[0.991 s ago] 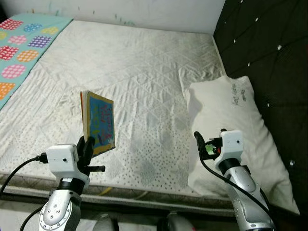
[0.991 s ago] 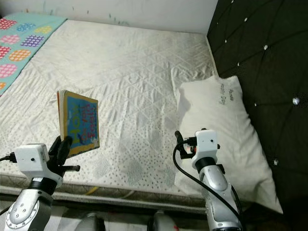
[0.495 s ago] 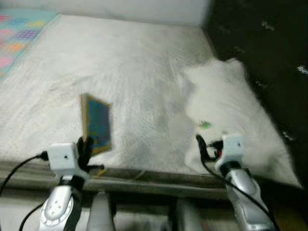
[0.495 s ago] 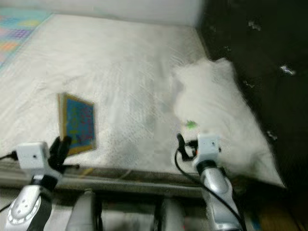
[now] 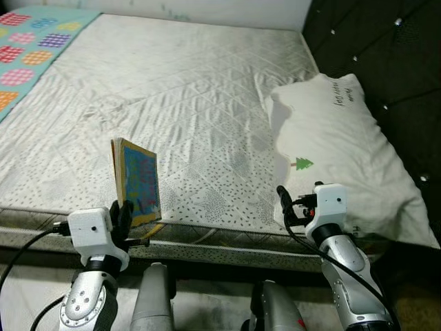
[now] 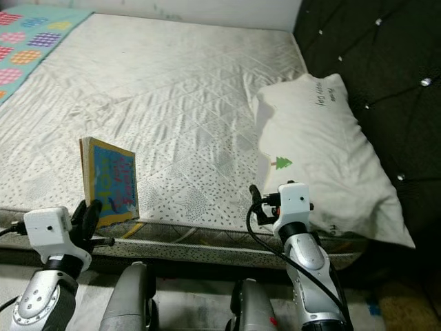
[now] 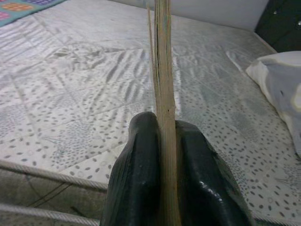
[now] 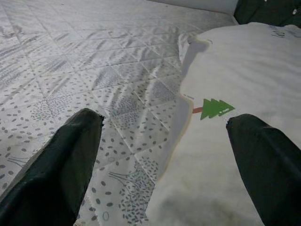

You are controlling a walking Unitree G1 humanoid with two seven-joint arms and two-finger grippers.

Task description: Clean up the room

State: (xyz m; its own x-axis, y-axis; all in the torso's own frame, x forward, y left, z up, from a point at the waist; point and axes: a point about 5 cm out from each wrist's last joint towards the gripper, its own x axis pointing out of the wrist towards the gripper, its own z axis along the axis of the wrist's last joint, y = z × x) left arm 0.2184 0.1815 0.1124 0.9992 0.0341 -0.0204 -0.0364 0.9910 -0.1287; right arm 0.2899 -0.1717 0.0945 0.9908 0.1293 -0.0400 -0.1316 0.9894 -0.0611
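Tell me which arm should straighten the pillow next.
Right, probably. The right gripper hangs open at the pillow by its near corner, while the left gripper is shut on the book.

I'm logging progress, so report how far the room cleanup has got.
Under way: the mattress bears just a pillow. In hand: the left gripper is shut on a book, held upright. Left: putting it away; the right gripper is open.

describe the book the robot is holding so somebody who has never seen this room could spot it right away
Start at the big bare white mattress, then drop to its near edge on the robot's left. There the left end effector grips a thin book upright by its bottom edge. Its bright blue cover with colourful print stands out against the white bedding.
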